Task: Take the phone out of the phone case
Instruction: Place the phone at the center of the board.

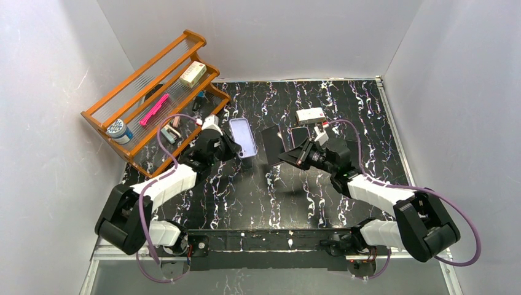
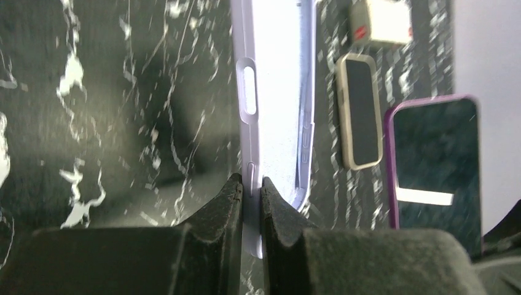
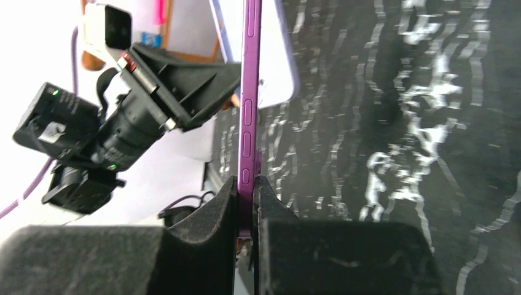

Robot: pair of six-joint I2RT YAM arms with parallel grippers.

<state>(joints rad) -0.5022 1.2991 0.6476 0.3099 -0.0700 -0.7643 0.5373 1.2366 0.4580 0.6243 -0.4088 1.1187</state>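
Nearest me, at the table's [image 1: 246, 196] near edge, my left arm [image 1: 166, 184] and right arm [image 1: 375, 193] both reach in toward the middle of the black marbled top. On the left a wooden rack [image 1: 145, 69] stands against the wall, just beside the left arm. It carries a small box [image 1: 193, 73], a pink item [image 1: 154, 109] and a blue-lidded jar [image 1: 118, 130].

My right gripper [image 3: 246, 184] is clamped on the long edge of the purple phone [image 3: 249, 92]. It holds the phone up off the table, dark face turned toward the left arm. The phone is out of its case.

My left gripper [image 2: 251, 184] is pinched tight on one side wall of the lilac phone case [image 2: 276, 92]. The case is empty and also lifted, near the phone but apart from it.

Behind the held phone, a second phone [image 2: 359, 110] in a beige case lies flat on the table. Just beyond it is a white box [image 2: 381, 21] with a red mark. Both lie close to where the right arm is working.
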